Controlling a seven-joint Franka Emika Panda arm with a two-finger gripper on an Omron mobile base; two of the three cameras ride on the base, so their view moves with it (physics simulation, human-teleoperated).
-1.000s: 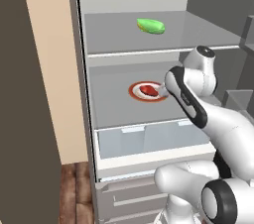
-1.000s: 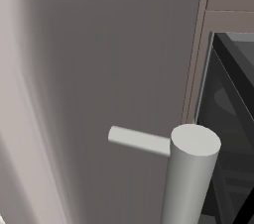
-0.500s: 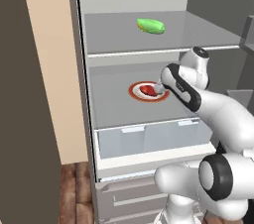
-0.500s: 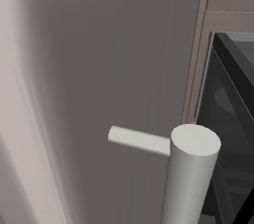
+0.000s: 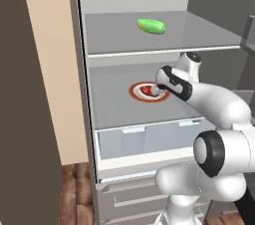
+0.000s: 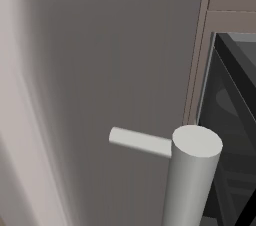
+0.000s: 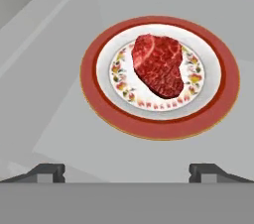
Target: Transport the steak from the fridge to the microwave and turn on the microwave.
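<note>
Steak [image 7: 158, 65] lies flat at the centre of a white red-rimmed plate [image 7: 217, 101], and the plate sits on the middle shelf [image 5: 124, 112] of the open fridge [image 5: 79, 94]; nothing grips the meat. Gripper [image 7: 127, 172] hangs just above and short of the plate, aimed down at it, with the jaws standing wide apart and empty, their dark tips well clear of the plate rim on either side. Judged from this, the task is at its first stage: the approach is made, while the grasp, the carry to the microwave, the placing inside and the switching on all remain to be done. Edges: the red rim stands a little proud around the steak, so the jaws would have to come down inside it. Above the arm, the upper shelf [image 5: 164, 45] carries a green vegetable [image 5: 151, 26] and limits lifting room; the exit is likely outward over the shelf's front edge, above the clear crisper bins [image 5: 149, 139]. In the right base view, the grey fridge door [image 6: 100, 70] with its handle [image 6: 192, 170] stands close.
</note>
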